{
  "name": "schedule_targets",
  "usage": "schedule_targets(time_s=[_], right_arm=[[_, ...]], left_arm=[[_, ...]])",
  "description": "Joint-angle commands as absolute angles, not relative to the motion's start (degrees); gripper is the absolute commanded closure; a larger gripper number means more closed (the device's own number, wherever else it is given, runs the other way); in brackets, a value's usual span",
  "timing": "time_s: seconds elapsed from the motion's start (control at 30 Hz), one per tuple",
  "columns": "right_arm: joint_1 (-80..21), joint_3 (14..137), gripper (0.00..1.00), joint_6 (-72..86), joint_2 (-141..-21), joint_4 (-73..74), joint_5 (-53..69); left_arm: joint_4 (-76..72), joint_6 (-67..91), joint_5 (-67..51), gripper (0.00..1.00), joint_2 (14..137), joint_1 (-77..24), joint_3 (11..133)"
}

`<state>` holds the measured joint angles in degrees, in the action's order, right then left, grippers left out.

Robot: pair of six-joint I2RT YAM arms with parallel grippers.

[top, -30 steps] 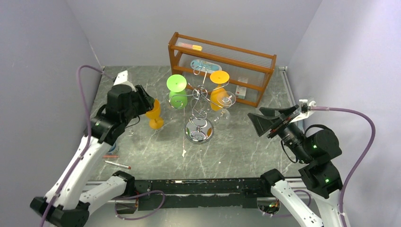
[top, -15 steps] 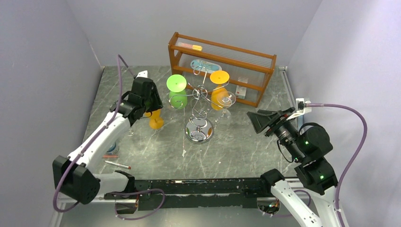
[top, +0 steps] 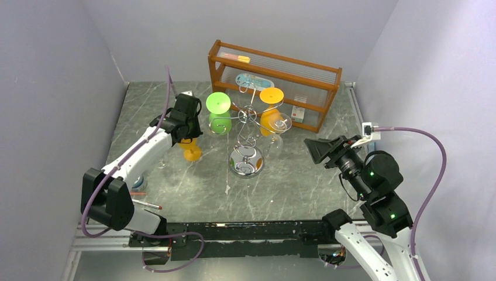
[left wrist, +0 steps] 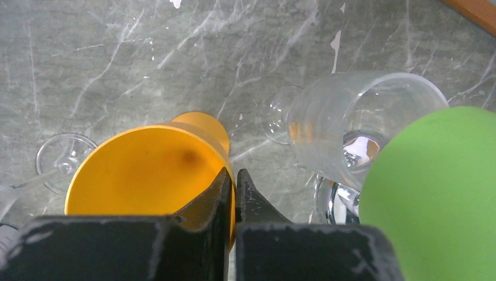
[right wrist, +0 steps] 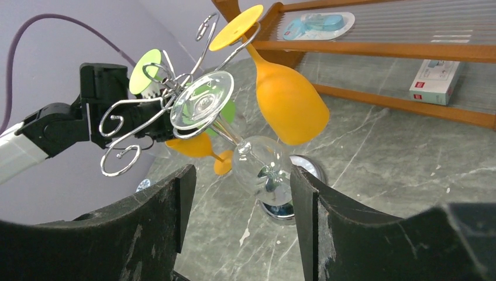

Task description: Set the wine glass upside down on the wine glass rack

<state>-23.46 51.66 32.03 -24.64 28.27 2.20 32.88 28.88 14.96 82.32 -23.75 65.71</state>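
Note:
The wine glass rack is a silver wire tree on a round shiny base at the table's middle. A green glass, an orange glass and a clear glass hang upside down on it. Another orange wine glass stands upright left of the rack. My left gripper is shut on its rim, one finger inside the bowl and one outside. My right gripper is open and empty right of the rack, facing it.
A brown wooden shelf unit stands behind the rack, with a small box and a blue packet. A pen lies at the near left. A clear glass foot rests beside the orange glass.
My left arm has stretched forward and right, bringing its gripper down over the upright orange glass. My right arm has drawn slightly lower, its gripper still open.

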Motion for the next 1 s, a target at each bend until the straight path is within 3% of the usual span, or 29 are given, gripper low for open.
schedule_targets(time_s=[0.0, 0.33, 0.6, 0.8, 0.97], right_arm=[[-23.43, 51.69, 0.36, 32.58, -24.93, 29.74, 0.37], [-23.38, 54.31, 0.35, 38.25, -23.90, 33.78, -1.74], [-23.41, 57.22, 0.36, 40.05, -23.20, 39.28, -3.50], [-23.40, 60.12, 0.36, 42.06, -23.95, 41.87, -4.21], [-23.43, 59.94, 0.33, 43.93, -24.84, 38.98, -0.29]], left_arm=[[36.40, 26.63, 14.45, 0.95, 82.34, -23.23, 68.21], [46.54, 26.42, 10.31, 0.95, 67.73, -23.28, 69.99], [54.69, 26.35, 10.81, 0.95, 57.94, -23.24, 86.00], [54.17, 26.62, 12.23, 0.95, 55.24, -23.23, 97.36], [46.31, 29.27, 7.48, 0.95, 52.40, -23.22, 97.87]])
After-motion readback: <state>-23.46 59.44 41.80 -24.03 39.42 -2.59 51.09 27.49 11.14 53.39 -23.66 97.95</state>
